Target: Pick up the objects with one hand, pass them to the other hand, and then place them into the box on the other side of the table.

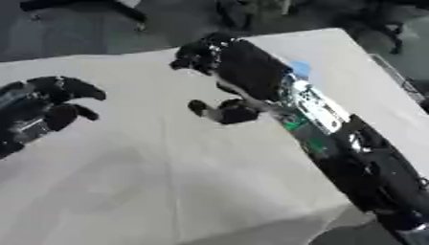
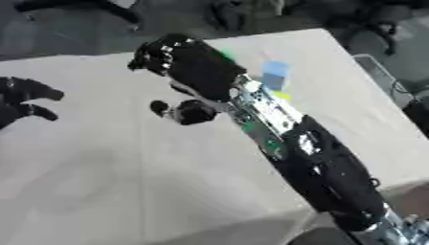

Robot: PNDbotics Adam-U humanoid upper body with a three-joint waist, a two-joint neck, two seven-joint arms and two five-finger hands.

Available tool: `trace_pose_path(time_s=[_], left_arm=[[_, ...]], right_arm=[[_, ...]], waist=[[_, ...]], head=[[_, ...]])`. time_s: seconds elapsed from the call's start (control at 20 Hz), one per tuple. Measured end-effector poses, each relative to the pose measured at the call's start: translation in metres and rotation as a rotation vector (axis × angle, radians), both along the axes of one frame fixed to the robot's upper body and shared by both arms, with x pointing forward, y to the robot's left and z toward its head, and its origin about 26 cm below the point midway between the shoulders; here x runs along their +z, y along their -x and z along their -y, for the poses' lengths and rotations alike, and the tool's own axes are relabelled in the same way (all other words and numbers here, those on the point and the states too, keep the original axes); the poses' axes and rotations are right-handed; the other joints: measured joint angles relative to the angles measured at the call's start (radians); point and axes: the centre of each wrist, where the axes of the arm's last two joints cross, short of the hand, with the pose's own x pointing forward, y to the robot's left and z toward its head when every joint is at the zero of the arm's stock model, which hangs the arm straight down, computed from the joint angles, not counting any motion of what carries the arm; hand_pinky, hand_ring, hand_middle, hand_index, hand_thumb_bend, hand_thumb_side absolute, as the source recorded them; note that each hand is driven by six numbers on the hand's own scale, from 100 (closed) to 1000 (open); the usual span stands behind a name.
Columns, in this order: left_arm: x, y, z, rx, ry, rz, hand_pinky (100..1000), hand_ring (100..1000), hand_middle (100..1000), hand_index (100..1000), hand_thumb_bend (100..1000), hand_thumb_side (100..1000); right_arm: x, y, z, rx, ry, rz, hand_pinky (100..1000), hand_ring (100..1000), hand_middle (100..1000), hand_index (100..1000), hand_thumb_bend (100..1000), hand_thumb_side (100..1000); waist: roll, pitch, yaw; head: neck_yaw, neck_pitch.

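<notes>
My right arm (image 2: 310, 158) reaches in from the lower right across the pale table (image 1: 167, 182). Its black right hand (image 2: 197, 64) hovers over the far middle of the table, back upward, and blur hides how it is set. A small blue object (image 2: 275, 74) lies just to the right of the wrist, with a green bit (image 2: 224, 53) and a yellowish bit (image 2: 281, 95) close by; the arm partly covers them. My left hand (image 1: 46, 107) sits at the left edge, fingers relaxed and spread, with nothing between them.
The table's right edge (image 1: 381, 76) runs diagonally, with dark floor beyond it. A grey framed shape (image 2: 381, 72) shows past that edge. Dark chair legs (image 1: 126, 12) stand on the floor beyond the far edge.
</notes>
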Motion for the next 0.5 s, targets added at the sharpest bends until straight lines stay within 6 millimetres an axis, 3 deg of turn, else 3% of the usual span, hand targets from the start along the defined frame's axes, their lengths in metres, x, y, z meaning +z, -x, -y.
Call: trace_pose_path(time_s=[0.25, 0.5], left_arm=[[-0.002, 0.0, -0.002, 0.015, 0.01, 0.001, 768, 898, 727, 764, 418, 534], [-0.004, 0.0, -0.005, 0.026, 0.016, -0.001, 768, 898, 727, 764, 416, 537]], right_arm=[[-0.006, -0.004, 0.029, -0.146, -0.035, -0.023, 800, 753, 783, 841, 310, 273], [-0.016, -0.01, 0.066, -0.339, -0.103, -0.107, 803, 797, 837, 892, 250, 457]], waist=[[-0.008, 0.0, -0.007], [-0.012, -0.002, -0.015]], head=[[-0.002, 0.0], [-0.014, 0.0]])
